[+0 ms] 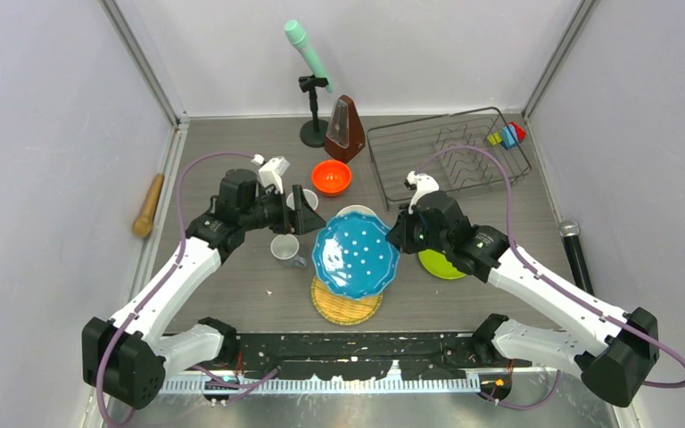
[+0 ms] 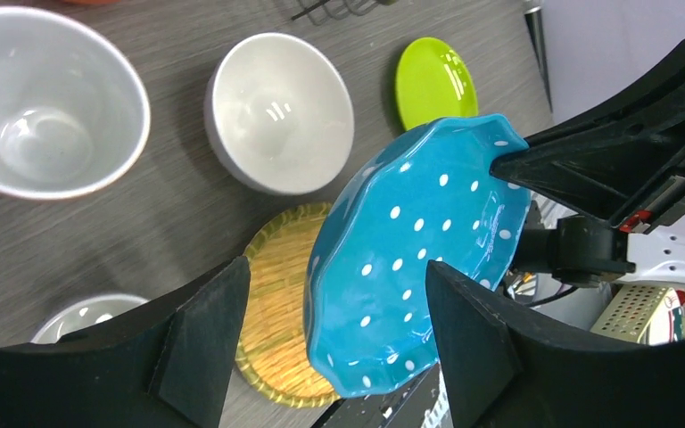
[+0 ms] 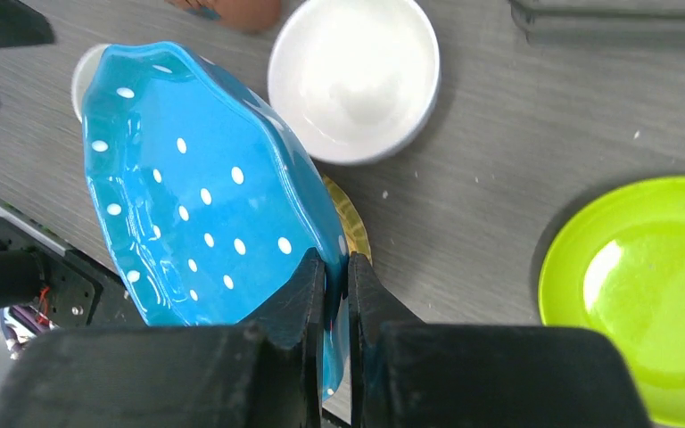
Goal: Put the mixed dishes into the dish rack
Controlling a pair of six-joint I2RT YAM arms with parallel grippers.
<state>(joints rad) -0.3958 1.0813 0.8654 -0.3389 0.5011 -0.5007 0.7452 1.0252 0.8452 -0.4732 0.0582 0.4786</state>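
Right claw is pinched narrow on the wavy rim of the teal plate, one black finger on each face. That plate is glossy glazed ware, scalloped round its edge and sprinkled with small white dots. It is held tilted, off the bench, with its face turned towards the left claw. The left claw stands wide apart with nothing between its blunt black fingers, just left of the plate.

Below the teal plate lies a round woven mat, straw-yellow with a ribbed, basket-like weave; the plate overhangs its far part. Just behind the plate sits the white bowl, smooth and shiny with a grey outer wall. Behind and slightly left of the plate is the orange bowl, small and round. Right of the plate, flat on the grey wood-grain bench, is the lime-green plate, plain and glossy. Left of the plate stand the two mugs: the pinkish mug, its inside a gleaming white, and nearer the arms the small mug with a blue handle.

The dish rack, thin grey wire bent into upright prongs, sits well behind and right of the plate, with small red, blue and yellow pieces at its far right corner. No dishes are in it.
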